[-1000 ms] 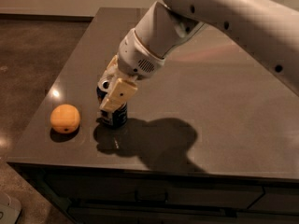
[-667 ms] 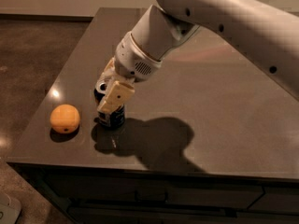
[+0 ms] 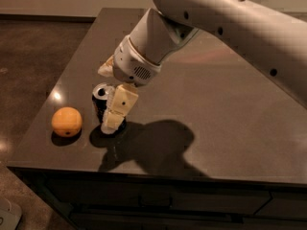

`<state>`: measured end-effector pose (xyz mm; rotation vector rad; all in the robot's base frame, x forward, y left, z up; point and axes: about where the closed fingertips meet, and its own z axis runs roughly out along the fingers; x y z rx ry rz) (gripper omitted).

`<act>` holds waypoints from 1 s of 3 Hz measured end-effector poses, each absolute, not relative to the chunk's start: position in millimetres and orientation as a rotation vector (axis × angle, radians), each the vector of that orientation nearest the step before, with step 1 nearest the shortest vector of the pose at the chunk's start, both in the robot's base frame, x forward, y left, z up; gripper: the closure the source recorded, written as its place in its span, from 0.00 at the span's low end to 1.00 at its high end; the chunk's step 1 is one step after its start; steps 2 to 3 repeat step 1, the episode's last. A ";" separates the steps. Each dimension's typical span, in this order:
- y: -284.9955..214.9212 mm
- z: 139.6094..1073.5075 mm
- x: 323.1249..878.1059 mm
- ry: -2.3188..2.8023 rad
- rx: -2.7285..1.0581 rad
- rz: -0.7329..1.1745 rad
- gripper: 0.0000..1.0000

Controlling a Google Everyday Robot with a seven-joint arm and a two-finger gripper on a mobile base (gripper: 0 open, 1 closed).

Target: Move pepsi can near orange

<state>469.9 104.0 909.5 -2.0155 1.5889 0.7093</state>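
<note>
The pepsi can (image 3: 100,94) is dark with a silver top and stands upright on the dark table (image 3: 225,123), near its front left corner. My gripper (image 3: 107,115) reaches down from the upper right and is open at the can. One cream finger (image 3: 119,108) covers the can's right front side. The orange (image 3: 66,121) lies on the table just left of the can, with a small gap between them.
The table's front edge (image 3: 158,172) runs close below the can and the orange, and its left edge (image 3: 57,85) is close to the orange. My arm (image 3: 230,28) spans the upper right. Brown floor (image 3: 33,56) lies to the left.
My gripper has opened and the can has moved a little to the left, so the gap between the can and the orange is smaller. The orange has not moved.
</note>
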 end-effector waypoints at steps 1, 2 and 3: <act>104.0 909.5 469.9 1.589 -2.016 0.709 0.00; 104.0 909.5 469.9 1.589 -2.016 0.709 0.00; 104.0 909.5 469.9 1.589 -2.016 0.709 0.00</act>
